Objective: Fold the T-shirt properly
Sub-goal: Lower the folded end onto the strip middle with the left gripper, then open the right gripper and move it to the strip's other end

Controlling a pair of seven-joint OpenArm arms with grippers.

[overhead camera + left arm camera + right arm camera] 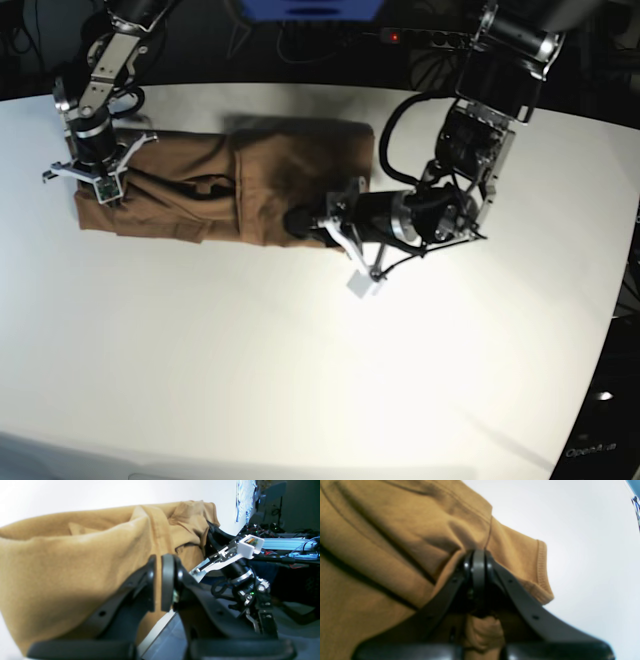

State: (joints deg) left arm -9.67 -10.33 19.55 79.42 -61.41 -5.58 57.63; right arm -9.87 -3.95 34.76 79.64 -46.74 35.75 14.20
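Observation:
The tan-brown T-shirt (270,170) lies as a long creased band across the far half of the white table (300,350). My right gripper (100,190) is at its left end. In the right wrist view that gripper (478,563) is shut on a bunched fold of the T-shirt (382,542), beside a ribbed sleeve hem (541,567). My left gripper (300,220) is at the band's front right edge. In the left wrist view its pads (167,582) stand nearly together with nothing pinched between them.
The right arm with its white camera mount (247,546) shows past the cloth in the left wrist view. A power strip (430,38) and cables lie behind the table's far edge. Lab clutter (287,542) stands beyond the table.

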